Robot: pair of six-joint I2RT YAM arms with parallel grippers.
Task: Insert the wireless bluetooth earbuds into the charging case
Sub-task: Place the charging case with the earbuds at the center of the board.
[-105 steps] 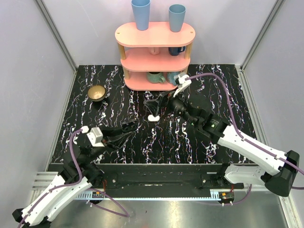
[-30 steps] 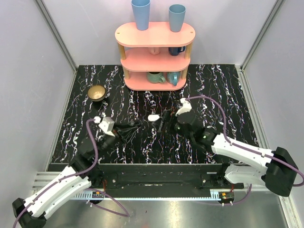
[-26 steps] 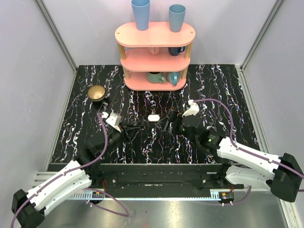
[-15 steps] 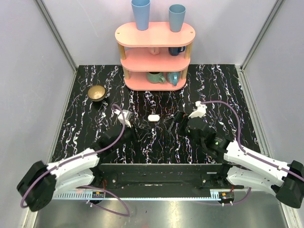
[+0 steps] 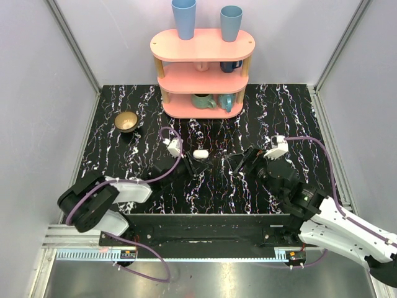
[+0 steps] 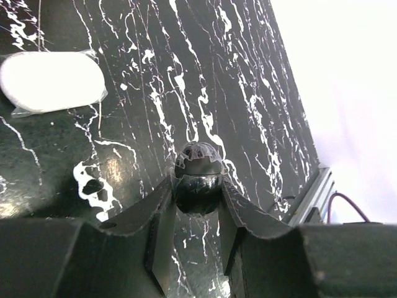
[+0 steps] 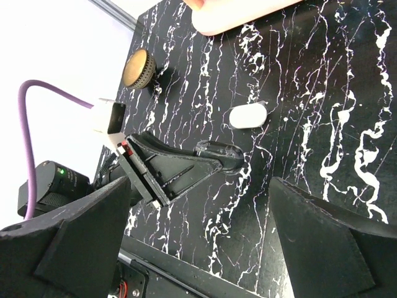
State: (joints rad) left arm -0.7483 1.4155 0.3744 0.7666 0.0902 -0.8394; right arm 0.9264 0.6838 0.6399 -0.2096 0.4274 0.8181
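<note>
The left gripper (image 6: 198,189) is reaching across the black marbled table (image 5: 279,112) toward its middle; its two fingers are pinching a small ball (image 6: 198,166) at their very tips, one finger on each side, the jaws standing almost closed around it. The ball is showing dark and glossy (it is tiny enough to be an earbud, but whether it is one I cannot tell).

The charging case (image 5: 200,153) is lying flat on the table as a smooth white oval; it is sitting just beyond the left fingertips, on the side toward the shelf, near them but not touching. In the left wrist view it is lying up and to the left of the ball, with bare marble between the two.

The right gripper (image 5: 240,162) is hanging over the table to the right of the case, apart from it; its fingers are spread wide and are holding nothing. It is facing the left gripper; in the right wrist view the left fingertips are lying between its own two fingers, with the case a little farther off.

At the back of the table a pink shelf (image 5: 202,45) is standing with two blue cups (image 5: 183,18) on its top and mugs (image 5: 203,100) on its lower tiers; a brown bowl (image 5: 126,121) is sitting to the left of the shelf, well apart from the case.
</note>
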